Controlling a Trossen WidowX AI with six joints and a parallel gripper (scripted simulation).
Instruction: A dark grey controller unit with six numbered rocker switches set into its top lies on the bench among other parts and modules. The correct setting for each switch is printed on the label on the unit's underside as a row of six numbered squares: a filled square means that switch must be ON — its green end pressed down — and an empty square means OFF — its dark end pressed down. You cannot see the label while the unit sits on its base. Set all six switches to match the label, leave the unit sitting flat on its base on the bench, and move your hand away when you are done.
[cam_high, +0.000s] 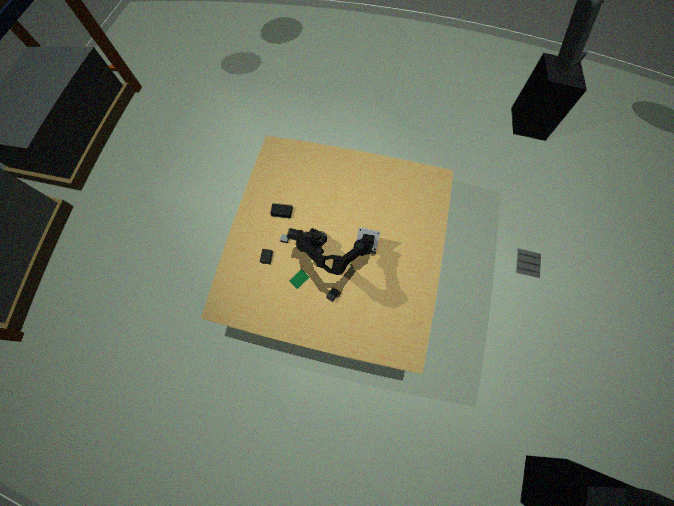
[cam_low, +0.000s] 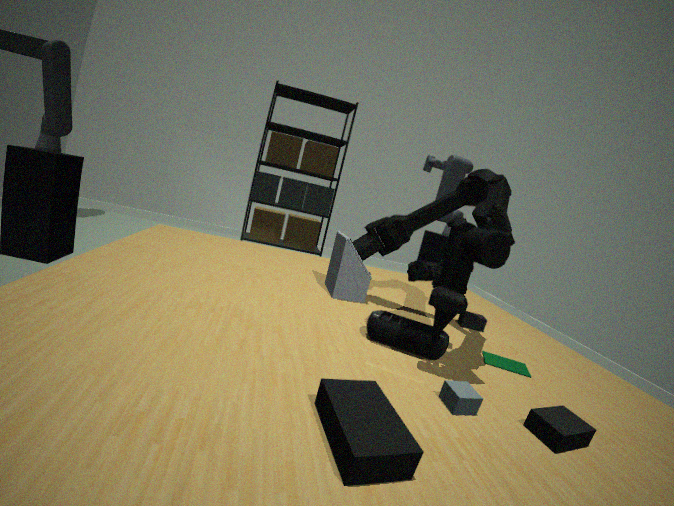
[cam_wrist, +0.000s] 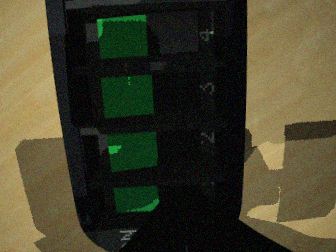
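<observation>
The dark grey controller unit (cam_low: 394, 333) (cam_wrist: 232, 100) sits on its base on the bench, switches up; the top view shows it mostly hidden by the arm. The wrist view shows the green ends of switch 4 (cam_wrist: 123, 39), switch 3 (cam_wrist: 127, 96), switch 2 (cam_wrist: 133, 152) and the lowest visible switch (cam_wrist: 135, 199) on the left, numbers on the right. Shadow hides which ends are pressed on most of them. Switches 5 and 6 are out of the wrist view. The underside label is hidden. My gripper (cam_low: 437, 330) is shut and empty, its tip at the unit's switch-1 end; contact is unclear.
A large black block (cam_low: 370, 422) (cam_high: 281, 210), a grey-blue cube (cam_low: 461, 398) (cam_high: 284, 238), a small black block (cam_low: 559, 427) (cam_high: 266, 255), a green plate (cam_low: 506, 364) (cam_high: 298, 278) and a dark block (cam_low: 472, 321) (cam_high: 333, 294) lie around. A grey wedge (cam_low: 348, 277) carries the arm.
</observation>
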